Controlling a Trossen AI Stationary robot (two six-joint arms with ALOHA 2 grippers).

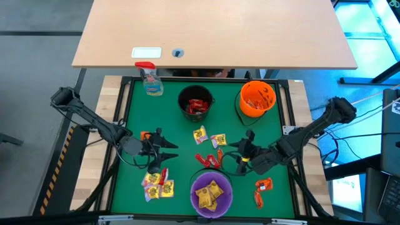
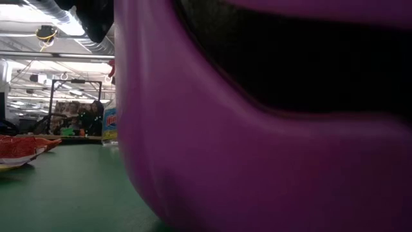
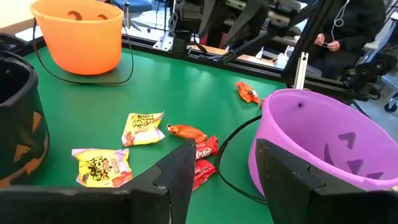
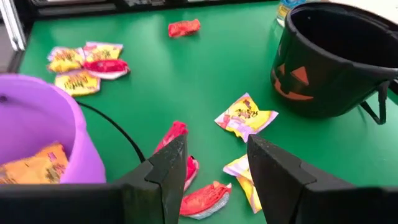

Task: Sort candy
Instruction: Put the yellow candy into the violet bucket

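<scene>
Candy (image 1: 218, 140) scattered on green table (image 1: 181, 134) around purple bowl (image 1: 211, 192): yellow packets just beyond it, red ones (image 1: 209, 160) beside its rim, more yellow to its left. Left gripper (image 1: 170, 149) and right gripper (image 1: 234, 150) hover either side, fingers parted, apparently empty. Bowl holds yellow packets.

Robotics lab or workshop showing. Green felt-topped work table (image 1: 181, 156) sitting inside black metal frame (image 1: 125, 94), pale wooden desk (image 1: 219, 31) standing beyond its far edge. Cables trailing over grey floor (image 1: 37, 94). Ceiling ducts and strip lights (image 2: 71, 26) running overhead; seated person (image 3: 348, 25) waiting beside equipment.
</scene>
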